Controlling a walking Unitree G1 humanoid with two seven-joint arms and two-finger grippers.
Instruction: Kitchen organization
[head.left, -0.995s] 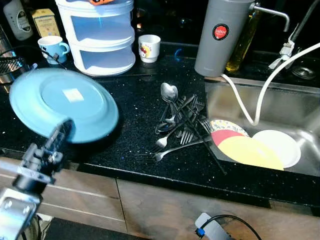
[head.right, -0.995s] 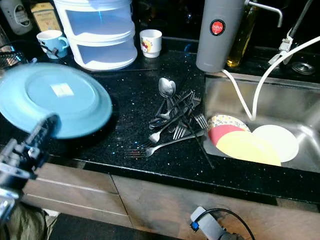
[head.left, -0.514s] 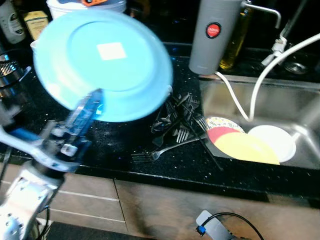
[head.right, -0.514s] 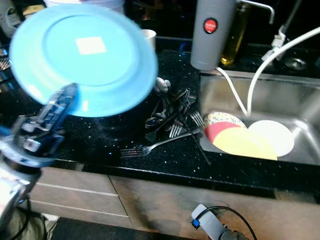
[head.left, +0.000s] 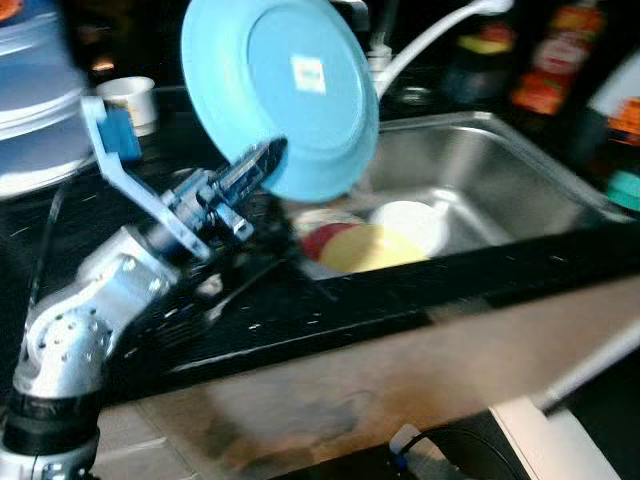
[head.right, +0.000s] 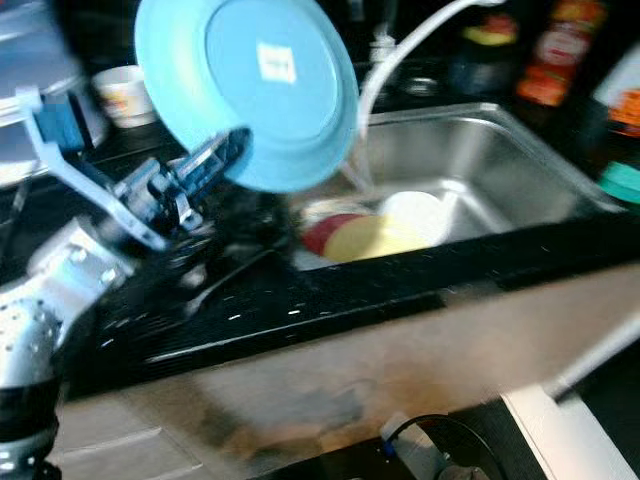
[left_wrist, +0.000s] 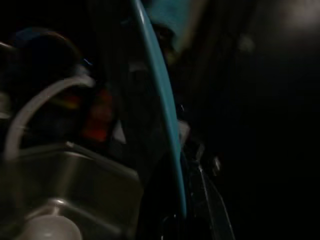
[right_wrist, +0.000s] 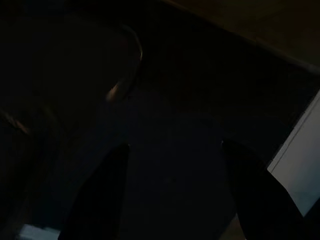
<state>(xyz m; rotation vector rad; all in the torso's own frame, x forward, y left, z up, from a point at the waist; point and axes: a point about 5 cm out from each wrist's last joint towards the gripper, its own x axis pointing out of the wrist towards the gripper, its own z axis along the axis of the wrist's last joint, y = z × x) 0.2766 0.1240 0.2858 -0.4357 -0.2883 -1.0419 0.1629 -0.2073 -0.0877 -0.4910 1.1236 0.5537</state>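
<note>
My left gripper (head.left: 262, 165) is shut on the lower rim of a light blue plate (head.left: 285, 85), which it holds up tilted, underside with a white sticker facing me, above the counter at the sink's left edge. The left wrist view has the plate's blue rim (left_wrist: 162, 120) edge-on between the fingers. In the steel sink (head.left: 470, 165) lie a yellow plate (head.left: 375, 245), a red-patterned plate (head.left: 318, 238) and a white plate (head.left: 412, 218). My right gripper (right_wrist: 172, 165) hangs in the dark, its two fingers spread wide apart.
A white hose (head.left: 425, 35) arcs over the sink. Bottles (head.left: 545, 65) stand behind it. A white cup (head.left: 132, 100) and a stacked white container (head.left: 40, 110) sit on the black counter (head.left: 330, 305) at the left. Cutlery lies blurred under my left arm.
The camera has swung right, bringing the sink to centre. My left arm has carried the blue plate rightward and tipped it more upright, now over the sink's left edge.
</note>
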